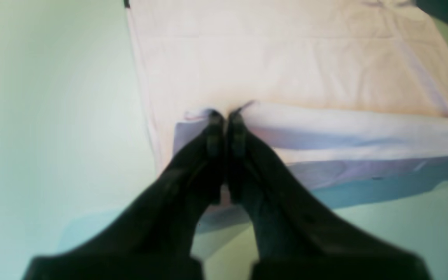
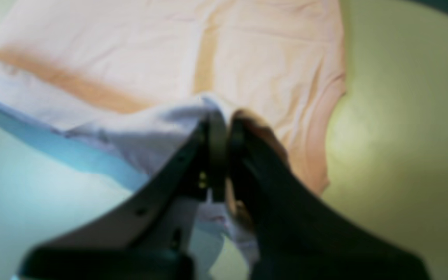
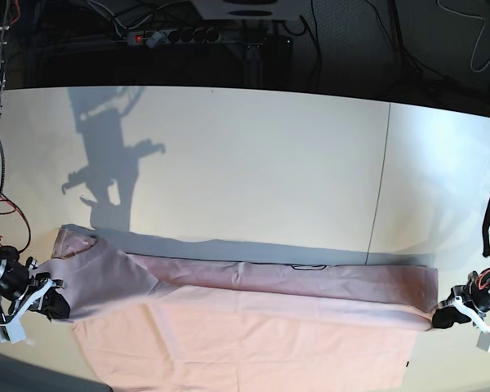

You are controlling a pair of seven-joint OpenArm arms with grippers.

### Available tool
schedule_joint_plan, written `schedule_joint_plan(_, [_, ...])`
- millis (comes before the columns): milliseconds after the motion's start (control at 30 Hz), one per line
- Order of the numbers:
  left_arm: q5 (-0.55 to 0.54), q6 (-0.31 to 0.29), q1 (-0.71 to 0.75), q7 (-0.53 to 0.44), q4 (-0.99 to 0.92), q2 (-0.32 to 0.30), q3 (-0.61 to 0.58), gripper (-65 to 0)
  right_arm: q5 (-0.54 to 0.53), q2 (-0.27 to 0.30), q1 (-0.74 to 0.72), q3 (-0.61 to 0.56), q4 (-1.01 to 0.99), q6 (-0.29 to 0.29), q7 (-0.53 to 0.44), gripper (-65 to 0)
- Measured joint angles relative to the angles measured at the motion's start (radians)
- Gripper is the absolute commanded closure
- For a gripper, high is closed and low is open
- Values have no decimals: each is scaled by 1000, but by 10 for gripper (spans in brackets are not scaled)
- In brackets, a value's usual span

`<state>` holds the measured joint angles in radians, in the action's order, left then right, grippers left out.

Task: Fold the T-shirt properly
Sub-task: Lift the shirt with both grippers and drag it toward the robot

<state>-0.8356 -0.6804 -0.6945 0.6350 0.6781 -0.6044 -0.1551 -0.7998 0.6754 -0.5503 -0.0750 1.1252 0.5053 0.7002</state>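
T-shirt [image 3: 253, 327] lies spread on the table [image 3: 253, 163]. Left gripper [image 1: 226, 113] and right gripper [image 2: 222, 116] both have jaws clamped on its lifted edge.

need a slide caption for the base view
Both grippers, left and right, pinch opposite ends of the pale pink T-shirt, its lifted edge stretched across the white table.

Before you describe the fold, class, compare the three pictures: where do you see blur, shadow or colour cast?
Left wrist view: soft focus, the left hand blurred, the T-shirt washed pale. Right wrist view: blurrier, yellowish cast, the right hand smeared. Base view: sharpest, with a hard arm shadow on the table and curved edges.
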Motion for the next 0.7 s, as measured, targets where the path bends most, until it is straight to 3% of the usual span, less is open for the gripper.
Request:
schedule_joint_plan(233, [85, 0, -3, -43, -46, 34, -9, 0, 141, -53, -109, -117, -136, 0, -71, 0])
schedule_joint_plan(467, [203, -1, -4, -116, -50, 63, -8, 0, 360, -148, -154, -157, -238, 0, -184, 0])
schedule_joint_plan(633, [243, -1, -4, -136, -50, 62, -8, -10, 415, -183, -153, -157, -330, 0, -285, 0])
schedule_joint_plan(700, [248, 0, -4, -147, -50, 61, -8, -204, 432, -182, -153, -157, -352, 0, -346, 0])
